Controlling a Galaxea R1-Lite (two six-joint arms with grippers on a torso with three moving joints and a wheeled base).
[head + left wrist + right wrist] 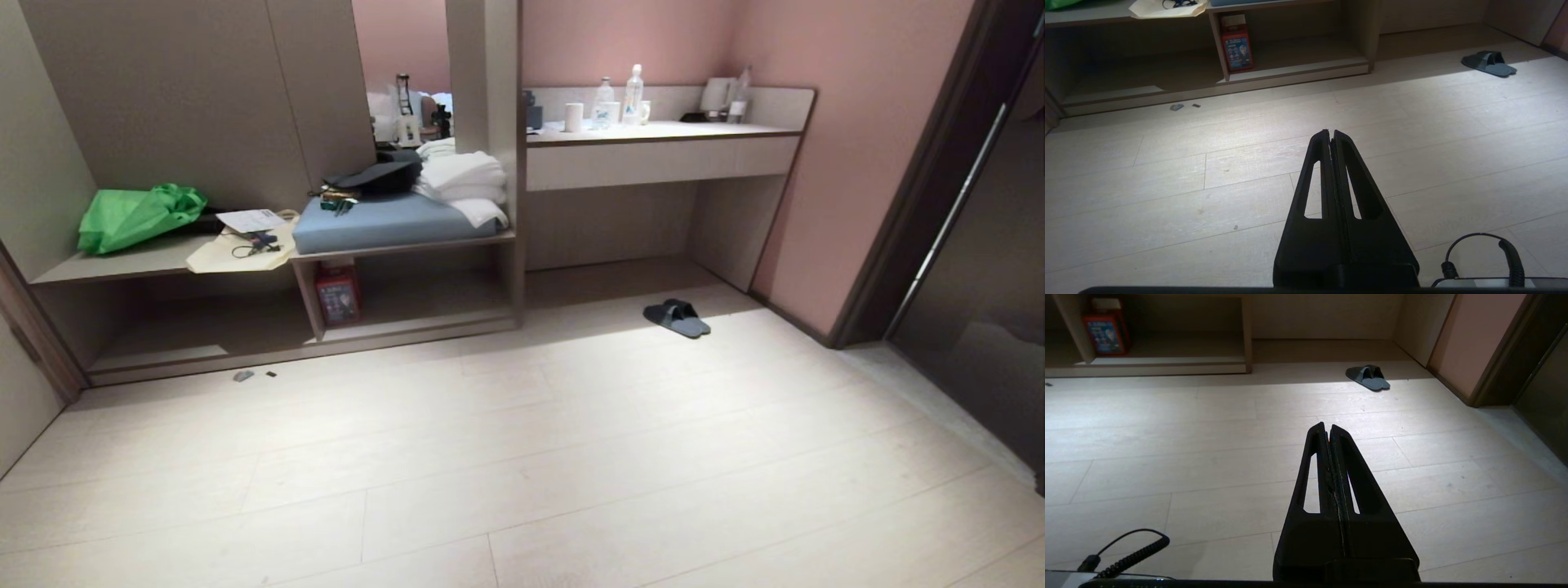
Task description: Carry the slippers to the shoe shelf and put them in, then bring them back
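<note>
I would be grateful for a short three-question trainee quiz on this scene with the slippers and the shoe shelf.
1. True or false: the slippers already sit inside the shoe shelf.
2. Which item stands in the shelf's left corner? A) red box B) green bag C) white towels
3. Fill in: both the left tool and the right tool are ____.

Key: 1 false, they lie on the floor before the desk recess; 2 A; 3 shut, holding nothing.
</note>
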